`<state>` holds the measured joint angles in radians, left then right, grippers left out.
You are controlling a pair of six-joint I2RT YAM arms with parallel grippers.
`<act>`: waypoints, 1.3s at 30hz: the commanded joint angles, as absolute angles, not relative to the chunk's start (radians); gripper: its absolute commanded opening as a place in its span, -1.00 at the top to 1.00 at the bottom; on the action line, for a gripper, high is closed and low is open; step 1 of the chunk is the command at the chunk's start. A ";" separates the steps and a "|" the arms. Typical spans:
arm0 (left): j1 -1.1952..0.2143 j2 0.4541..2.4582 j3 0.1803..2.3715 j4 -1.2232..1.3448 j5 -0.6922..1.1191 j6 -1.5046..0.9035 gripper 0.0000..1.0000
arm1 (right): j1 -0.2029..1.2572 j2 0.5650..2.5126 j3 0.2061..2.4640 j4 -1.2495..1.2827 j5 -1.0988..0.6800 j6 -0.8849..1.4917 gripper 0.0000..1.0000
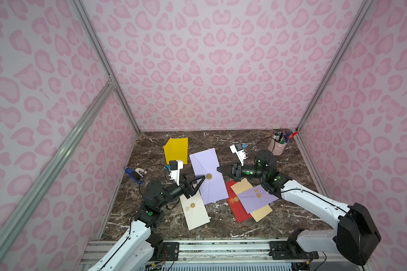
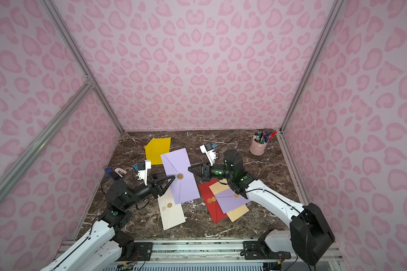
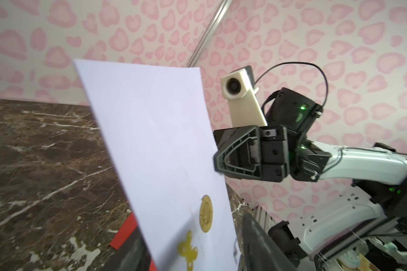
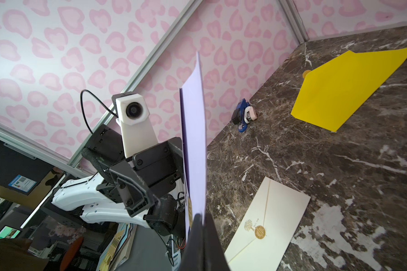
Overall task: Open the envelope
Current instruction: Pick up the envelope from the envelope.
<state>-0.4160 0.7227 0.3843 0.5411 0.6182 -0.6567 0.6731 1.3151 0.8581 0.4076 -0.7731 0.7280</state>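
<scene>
At 9 o'clock, near the side wall, a small blue and white device [image 1: 135, 174] lies on the marble tabletop [image 1: 221, 226]. A yellow envelope [image 1: 176, 150] lies flat at 11 o'clock. A cream envelope [image 1: 196, 214] with a gold seal lies at 7 o'clock, its far end under the left arm. The left claw [image 1: 201, 178] sits at the left long edge of the lilac envelope [image 1: 205, 162], just beside the gold seal [image 1: 209, 176]. Its fingers [image 3: 256, 244] stand apart, one on each side of the sheet in the left wrist view, with no clamp on it. The lilac envelope occupies the centre, raised off the tabletop and tilted, its long axis running from 11 to 5 o'clock. The flap lies closed under the seal. The right claw [image 1: 219, 169] reaches in from 3 o'clock and is clamped on that envelope's right long edge. At 4 o'clock lies a pile of a red envelope [image 1: 235, 211], a tan envelope [image 1: 262, 212] and a smaller lilac envelope [image 1: 254, 200] on top. A pink cup [image 1: 277, 147] of pens stands in the 1 o'clock corner.
</scene>
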 commanded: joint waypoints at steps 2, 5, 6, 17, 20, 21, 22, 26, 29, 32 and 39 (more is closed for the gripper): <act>-0.414 0.723 0.386 0.707 0.735 -0.705 0.30 | 0.678 1.307 0.853 0.455 -0.790 0.731 1.00; -0.414 0.727 0.397 0.697 0.744 -0.703 0.73 | 0.680 1.302 0.840 0.475 -0.797 0.739 1.00; -0.414 0.729 0.400 0.690 0.745 -0.699 0.85 | 0.681 1.302 0.839 0.477 -0.798 0.738 1.00; -0.414 0.733 0.416 0.624 0.726 -0.664 0.91 | 0.696 1.254 0.842 0.430 -0.839 0.636 0.56; -0.415 0.732 0.414 0.642 0.748 -0.668 0.91 | 0.696 1.237 0.850 0.401 -0.878 0.563 0.41; -0.414 0.734 0.416 0.643 0.756 -0.667 0.92 | 0.696 1.231 0.855 0.396 -0.903 0.535 0.37; -0.414 0.736 0.419 0.638 0.761 -0.663 0.92 | 0.696 1.225 0.859 0.393 -0.930 0.510 0.35; -0.414 0.748 0.429 0.632 0.790 -0.655 0.91 | 0.698 1.199 0.874 0.368 -0.979 0.418 0.37; -0.414 0.755 0.438 0.649 0.823 -0.663 0.92 | 0.704 1.189 0.898 0.318 -1.000 0.352 0.43; -0.414 0.762 0.457 0.621 0.844 -0.644 0.91 | 0.710 1.186 0.909 0.302 -1.012 0.320 0.44; -0.414 0.769 0.475 0.589 0.866 -0.624 0.92 | 0.713 1.223 0.946 0.259 -1.006 0.292 0.59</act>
